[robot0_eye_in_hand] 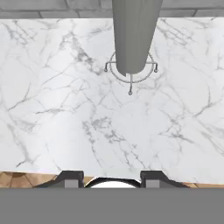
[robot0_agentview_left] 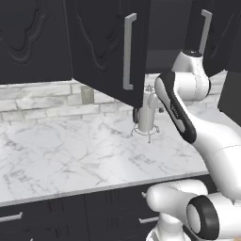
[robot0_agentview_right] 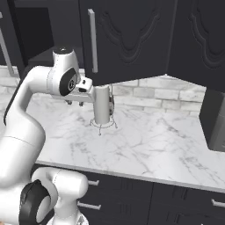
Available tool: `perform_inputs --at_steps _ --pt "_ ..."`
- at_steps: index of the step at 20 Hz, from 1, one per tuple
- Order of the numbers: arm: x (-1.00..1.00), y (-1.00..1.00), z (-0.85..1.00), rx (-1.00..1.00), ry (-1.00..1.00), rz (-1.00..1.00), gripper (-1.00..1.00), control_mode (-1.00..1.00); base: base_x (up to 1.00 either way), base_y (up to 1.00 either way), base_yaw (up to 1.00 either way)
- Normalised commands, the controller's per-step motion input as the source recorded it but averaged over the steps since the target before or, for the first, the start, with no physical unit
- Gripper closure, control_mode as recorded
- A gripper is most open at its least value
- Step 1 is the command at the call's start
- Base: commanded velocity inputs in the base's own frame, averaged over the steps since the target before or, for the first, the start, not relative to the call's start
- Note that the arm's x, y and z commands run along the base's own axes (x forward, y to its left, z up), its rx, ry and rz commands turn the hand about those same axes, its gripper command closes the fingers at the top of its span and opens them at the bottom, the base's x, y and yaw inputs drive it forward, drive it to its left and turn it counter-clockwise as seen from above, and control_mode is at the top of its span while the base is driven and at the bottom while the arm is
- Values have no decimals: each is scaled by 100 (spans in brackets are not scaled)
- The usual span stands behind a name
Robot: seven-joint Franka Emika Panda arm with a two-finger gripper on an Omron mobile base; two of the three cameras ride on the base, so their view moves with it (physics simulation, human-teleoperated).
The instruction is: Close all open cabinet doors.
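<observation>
White arm [robot0_agentview_left: 207, 141] hung below the open cabinet door [robot0_agentview_left: 110, 44], gripper [robot0_agentview_left: 136, 115] jaws spread apart — next, a push shut seemed due.

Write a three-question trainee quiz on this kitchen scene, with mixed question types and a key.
1. True or false: the cabinet door over the counter stands open.
2. The door's handle runs: A) vertically B) horizontally C) diagonally.
3. Fill in: in the hand view, the gripper looks down at a marble ____.

Key: 1 true; 2 A; 3 counter.
</observation>
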Motion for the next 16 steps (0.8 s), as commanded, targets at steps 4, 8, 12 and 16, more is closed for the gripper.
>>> perform_inputs --at_steps 4,8,12,16 --pt "-11 0 0 0 -1 0 -100 -100 0 0 0" --pt "-39 17 0 0 -37 1 -100 -100 0 0 0" --pt "-53 21 0 0 -62 0 -100 -100 0 0 0" --pt "-53 12 0 0 -59 0 -100 -100 0 0 0"
